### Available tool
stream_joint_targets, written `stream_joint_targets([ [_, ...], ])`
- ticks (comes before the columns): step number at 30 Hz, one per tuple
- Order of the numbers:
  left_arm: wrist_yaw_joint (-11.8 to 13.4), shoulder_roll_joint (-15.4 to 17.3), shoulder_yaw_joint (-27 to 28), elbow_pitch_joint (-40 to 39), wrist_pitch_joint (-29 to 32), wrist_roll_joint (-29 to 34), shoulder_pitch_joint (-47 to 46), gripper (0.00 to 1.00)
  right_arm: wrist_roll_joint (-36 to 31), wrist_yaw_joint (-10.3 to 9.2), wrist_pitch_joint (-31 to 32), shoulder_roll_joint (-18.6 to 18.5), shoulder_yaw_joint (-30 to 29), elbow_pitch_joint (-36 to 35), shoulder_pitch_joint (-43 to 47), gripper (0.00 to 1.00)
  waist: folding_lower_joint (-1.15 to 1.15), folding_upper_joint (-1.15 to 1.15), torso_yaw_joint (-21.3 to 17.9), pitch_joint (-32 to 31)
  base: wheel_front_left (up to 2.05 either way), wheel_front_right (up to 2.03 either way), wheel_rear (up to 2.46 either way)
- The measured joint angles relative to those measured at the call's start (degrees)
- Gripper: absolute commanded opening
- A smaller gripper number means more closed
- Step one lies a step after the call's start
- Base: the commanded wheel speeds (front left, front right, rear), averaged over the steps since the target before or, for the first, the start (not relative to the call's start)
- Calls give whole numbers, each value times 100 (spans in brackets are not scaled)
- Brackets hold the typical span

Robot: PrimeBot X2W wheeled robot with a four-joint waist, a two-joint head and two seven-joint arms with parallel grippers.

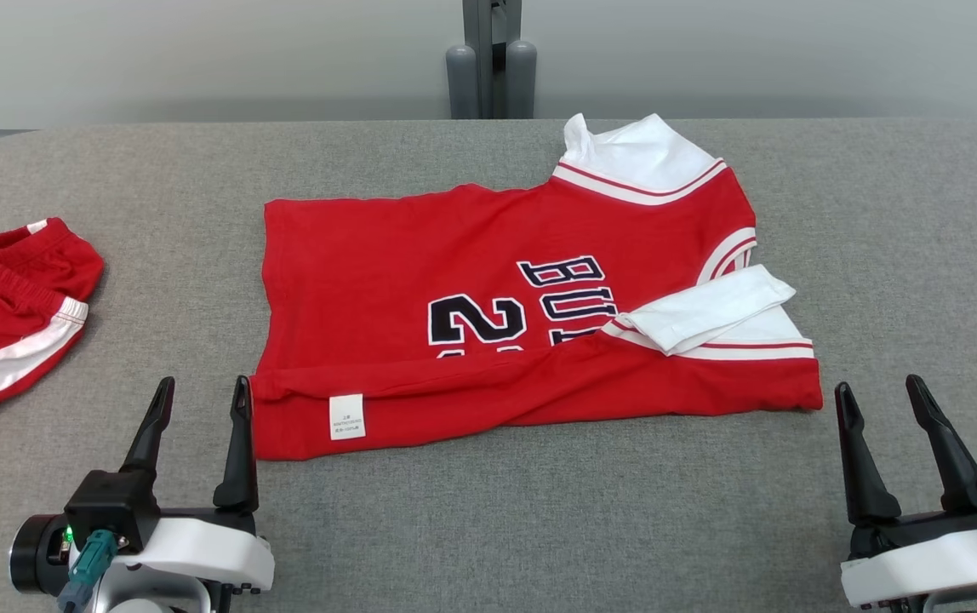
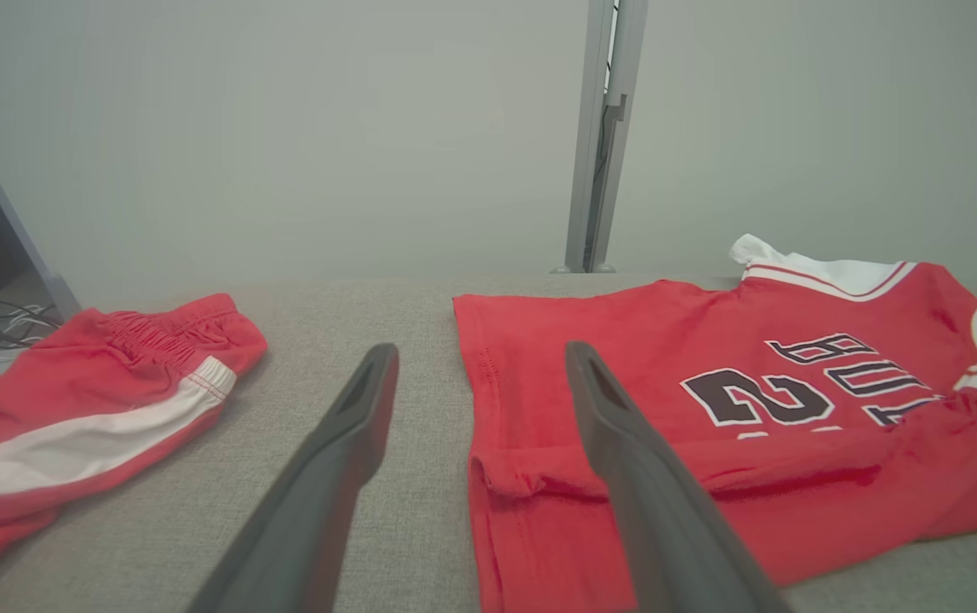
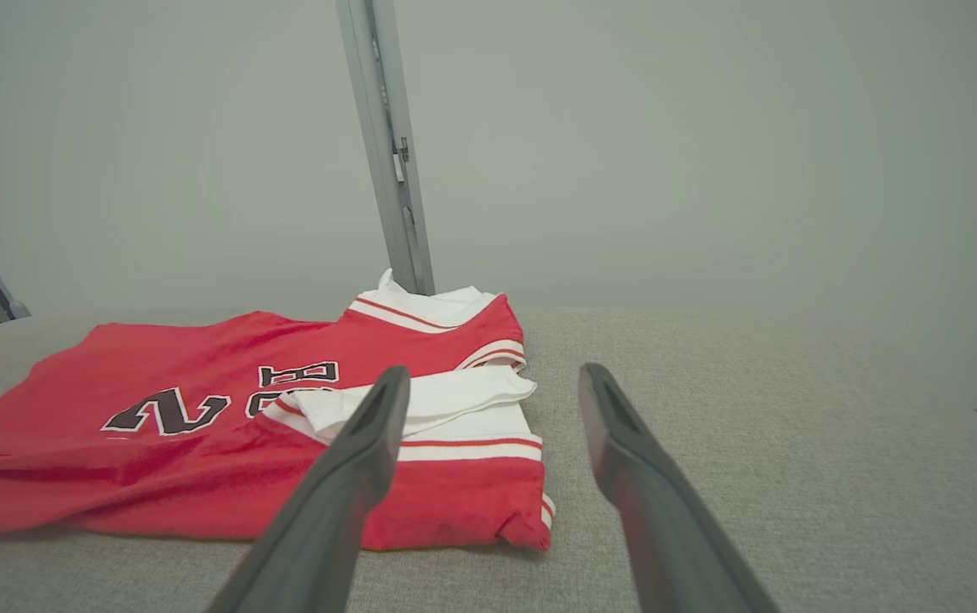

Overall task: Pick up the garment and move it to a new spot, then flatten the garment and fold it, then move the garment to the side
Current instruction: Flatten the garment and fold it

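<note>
The two dark fingers [image 1: 238, 443] of the left gripper [image 1: 204, 383] stood wide apart and held nothing. They were near the front edge of the table [image 1: 539, 528], toward its left corner. One fingertip was just beside the near left corner of the red jersey [image 1: 471, 281]; I could not tell if it touched. The right gripper [image 1: 878, 385] was spread wide too, with nothing in it, near the front edge, just past the jersey's right end. The jersey lay in the middle of the table, between the two grippers. Its near side was folded over, and a small white tag [image 1: 346, 415] showed there. A white sleeve [image 1: 710, 311] lay on top at its right end. Red shorts [image 1: 3, 315] lay at the left edge. A grey post [image 1: 491, 60] stood behind the far edge.
</note>
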Motion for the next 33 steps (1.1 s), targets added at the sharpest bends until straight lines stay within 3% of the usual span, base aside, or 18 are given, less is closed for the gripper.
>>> stream_joint_targets([
  [11,-2,-10,-123,119,216,-60,-131,100,22,0,131,-78,-75,180,-307,100,0,0,-33,113,0,0,0],
  [32,-372,-318,-205,1485,1105,-839,-792,100,252,0,235,-320,686,2516,-1699,100,0,0,38,834,0,0,0],
  [33,-377,-323,-204,1517,1136,-866,-828,87,279,1,257,-326,740,2587,-1756,100,0,0,37,852,0,0,0],
])
